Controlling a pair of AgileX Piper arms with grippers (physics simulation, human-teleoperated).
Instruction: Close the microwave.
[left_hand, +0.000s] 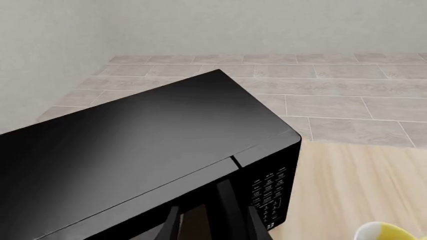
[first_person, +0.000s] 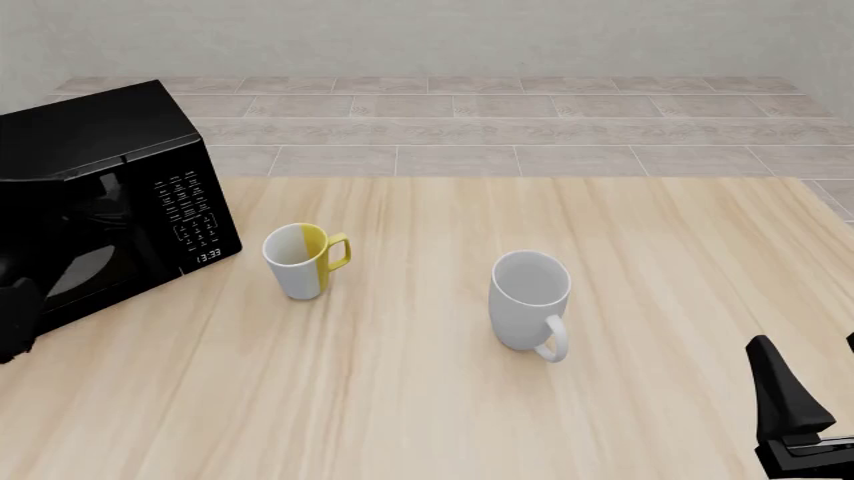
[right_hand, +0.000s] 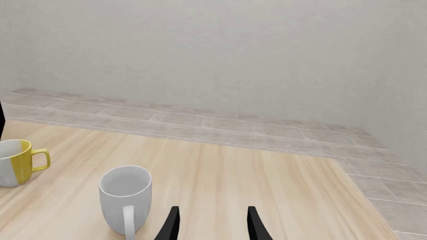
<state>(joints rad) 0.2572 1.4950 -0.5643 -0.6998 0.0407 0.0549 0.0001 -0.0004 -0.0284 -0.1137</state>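
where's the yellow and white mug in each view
Front view: the yellow and white mug stands just right of the microwave, left of the white mug.
Left wrist view: only a yellow-white sliver shows at the frame's corner, beyond the microwave's keypad.
Right wrist view: at the picture's edge, beyond the white mug.
Shared landmark: the wooden table.

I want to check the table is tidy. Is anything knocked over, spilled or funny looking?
Nothing is spilled or tipped. The white mug and the yellow-and-white mug both stand upright on the table. The microwave sits at an angle to the table's edge, and its door looks about shut.
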